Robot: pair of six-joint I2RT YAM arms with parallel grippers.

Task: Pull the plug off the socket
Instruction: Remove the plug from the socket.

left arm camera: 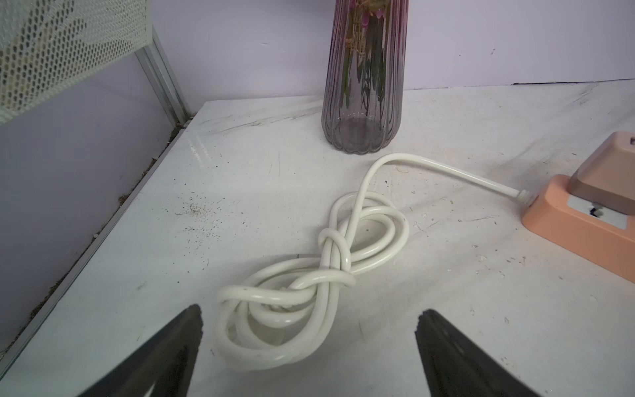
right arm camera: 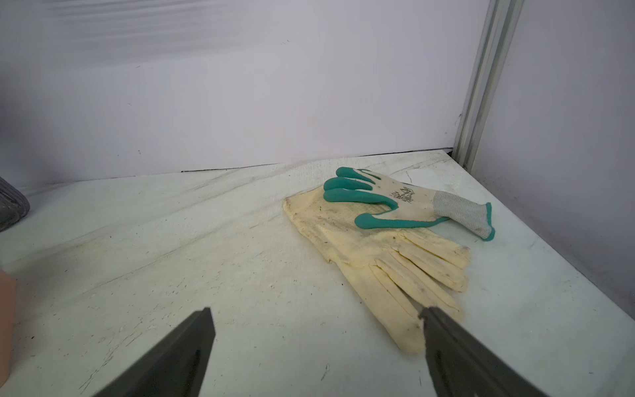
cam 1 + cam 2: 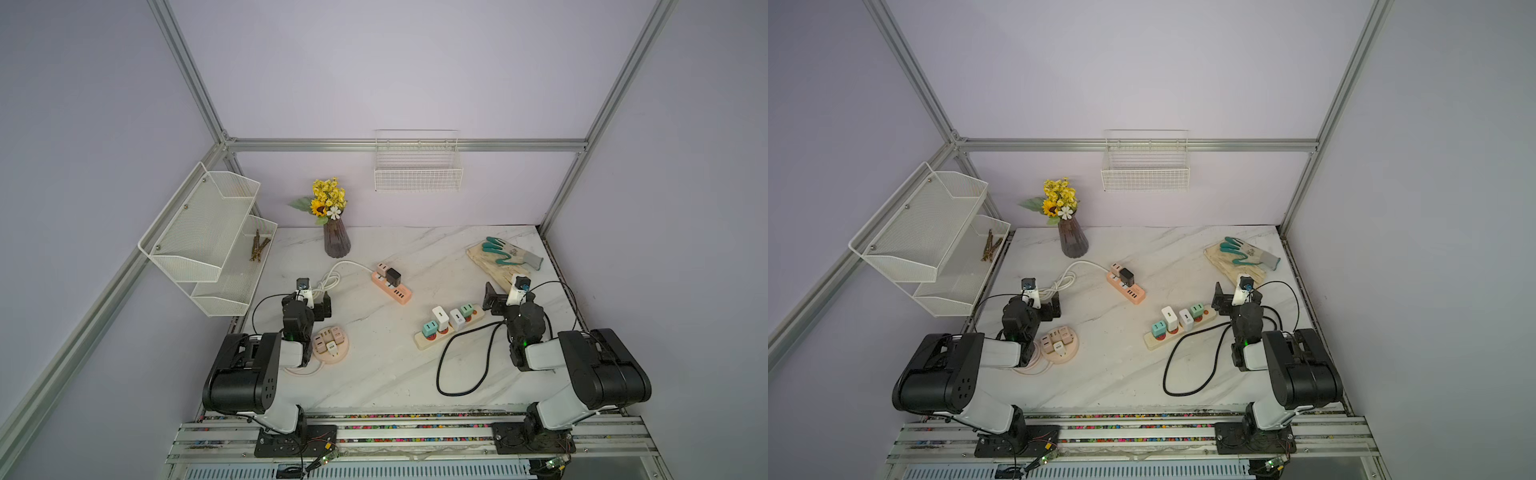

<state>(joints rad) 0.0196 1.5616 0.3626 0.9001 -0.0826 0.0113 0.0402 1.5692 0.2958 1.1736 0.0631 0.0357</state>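
Observation:
An orange power strip (image 3: 402,294) (image 3: 1137,295) lies mid-table with a black plug (image 3: 393,275) (image 3: 1126,275) and a pink plug (image 3: 382,267) (image 1: 604,178) in it. A beige strip (image 3: 420,343) (image 3: 1150,341) nearer the right arm carries teal plugs (image 3: 429,328) and white plugs (image 3: 440,318). A round pink socket (image 3: 343,354) (image 3: 1073,351) with small plugs sits by the left arm. My left gripper (image 3: 313,297) (image 1: 309,319) is open over the coiled white cord (image 1: 309,275). My right gripper (image 3: 509,291) (image 2: 316,316) is open, empty, beside the gloves.
A vase of flowers (image 3: 336,243) (image 1: 364,86) stands at the back. Gloves (image 3: 505,257) (image 2: 378,247) lie at the back right. A mesh shelf (image 3: 208,232) hangs on the left wall and a wire basket (image 3: 417,172) on the back wall. A black cable (image 3: 461,361) loops toward the front.

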